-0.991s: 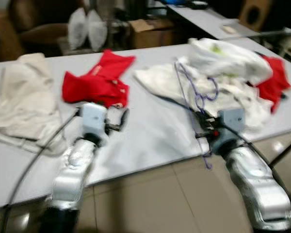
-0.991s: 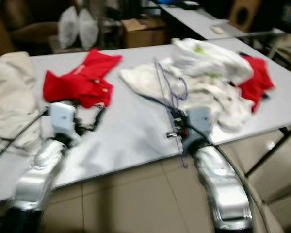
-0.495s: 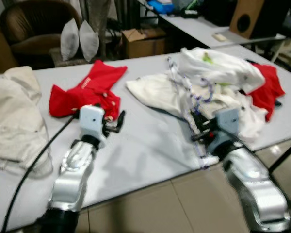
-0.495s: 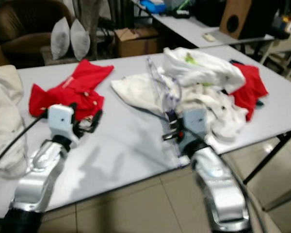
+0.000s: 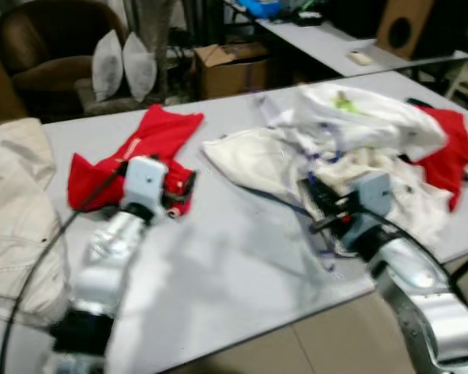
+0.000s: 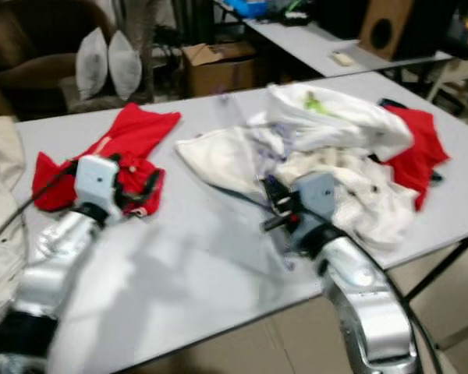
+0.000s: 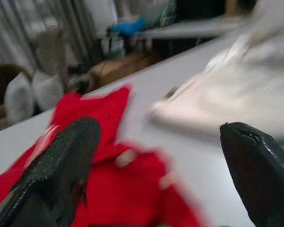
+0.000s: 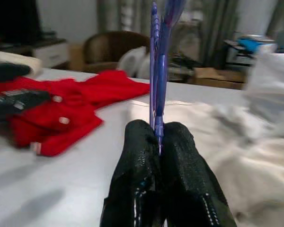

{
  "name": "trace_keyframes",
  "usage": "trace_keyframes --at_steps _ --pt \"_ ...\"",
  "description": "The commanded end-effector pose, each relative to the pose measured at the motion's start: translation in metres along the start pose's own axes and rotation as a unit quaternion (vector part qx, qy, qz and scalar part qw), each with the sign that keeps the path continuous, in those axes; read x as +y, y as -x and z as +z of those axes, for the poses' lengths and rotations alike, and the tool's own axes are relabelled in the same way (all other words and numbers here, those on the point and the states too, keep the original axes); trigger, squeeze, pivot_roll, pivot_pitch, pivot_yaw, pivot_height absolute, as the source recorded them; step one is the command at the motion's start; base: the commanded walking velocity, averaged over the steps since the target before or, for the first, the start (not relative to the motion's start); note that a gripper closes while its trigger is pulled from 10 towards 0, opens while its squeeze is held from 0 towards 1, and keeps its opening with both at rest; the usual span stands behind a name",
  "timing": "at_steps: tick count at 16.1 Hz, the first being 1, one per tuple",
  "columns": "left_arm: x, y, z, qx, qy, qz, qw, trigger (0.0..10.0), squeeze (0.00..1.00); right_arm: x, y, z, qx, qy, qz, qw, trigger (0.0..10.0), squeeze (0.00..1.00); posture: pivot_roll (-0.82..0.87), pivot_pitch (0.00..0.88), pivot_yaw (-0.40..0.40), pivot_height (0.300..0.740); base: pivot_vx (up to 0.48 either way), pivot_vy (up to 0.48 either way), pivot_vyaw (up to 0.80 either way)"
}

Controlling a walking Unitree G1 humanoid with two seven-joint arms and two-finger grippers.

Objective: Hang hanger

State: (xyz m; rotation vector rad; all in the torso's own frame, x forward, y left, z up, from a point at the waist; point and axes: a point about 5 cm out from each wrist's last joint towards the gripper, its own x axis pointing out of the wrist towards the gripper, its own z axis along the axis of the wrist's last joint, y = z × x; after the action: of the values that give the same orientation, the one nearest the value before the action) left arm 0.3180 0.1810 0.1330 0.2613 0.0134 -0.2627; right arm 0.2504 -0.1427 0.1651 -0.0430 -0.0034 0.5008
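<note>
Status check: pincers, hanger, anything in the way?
Right pincer shut on blue hanger, above white clothes. Left pincer open, over red shirt. No rail or hook in sight; clothes piled across table.

The hanger (image 8: 160, 56) is a thin purple-blue wire one, and it is standing upright in the right wrist view, its wire running up from between the two black fingers (image 8: 142, 175) of the right gripper (image 8: 158, 142), which are pressing together on it. In the head views motion blur is smearing it into faint purple lines (image 5: 316, 167) rising over the white clothes (image 5: 351, 148) that are lying on the right half of the table (image 5: 242, 257), near its front edge. Its hook and full outline are blurring too much to make out.
</note>
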Motion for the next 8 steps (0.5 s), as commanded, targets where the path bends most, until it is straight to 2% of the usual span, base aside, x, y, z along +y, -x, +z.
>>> trace_keyframes --at_steps 1,2,4,5,7,8 --pt "0.001 -0.007 0.004 0.003 -0.018 -0.013 1.000 10.0 0.00 -0.003 0.005 0.000 0.005 0.001 -0.006 1.000 10.0 0.00 -0.18 0.000 0.053 0.740 0.000 0.000 0.00" --pt "0.009 -0.018 0.005 0.013 -0.024 -0.004 1.000 10.0 0.00 -0.004 0.009 -0.001 0.007 0.003 -0.012 1.000 10.0 0.00 -0.21 0.000 0.081 0.740 0.000 0.000 0.00" --pt "0.009 -0.025 0.003 0.022 -0.024 -0.010 0.999 10.0 0.00 -0.006 0.014 -0.002 0.010 0.004 -0.022 1.000 10.0 0.00 -0.24 0.000 0.096 0.740 0.000 0.000 0.00" --pt "0.007 -0.035 -0.004 0.053 -0.028 -0.021 0.998 10.0 0.00 -0.012 0.018 -0.002 0.014 0.000 -0.053 0.999 10.0 0.00 -0.27 0.000 0.100 0.740 0.000 0.000 0.00" --pt "0.008 -0.045 -0.010 0.086 -0.049 -0.021 0.995 10.0 0.00 -0.015 0.021 0.002 0.008 -0.009 -0.066 0.998 10.0 0.00 -0.30 0.000 0.109 0.740 0.000 0.000 0.00" --pt "0.011 -0.049 -0.011 0.098 -0.047 -0.017 0.994 10.0 0.00 -0.015 0.023 0.001 0.012 -0.006 -0.068 0.998 10.0 0.00 -0.31 0.000 0.113 0.740 0.000 0.000 0.00"
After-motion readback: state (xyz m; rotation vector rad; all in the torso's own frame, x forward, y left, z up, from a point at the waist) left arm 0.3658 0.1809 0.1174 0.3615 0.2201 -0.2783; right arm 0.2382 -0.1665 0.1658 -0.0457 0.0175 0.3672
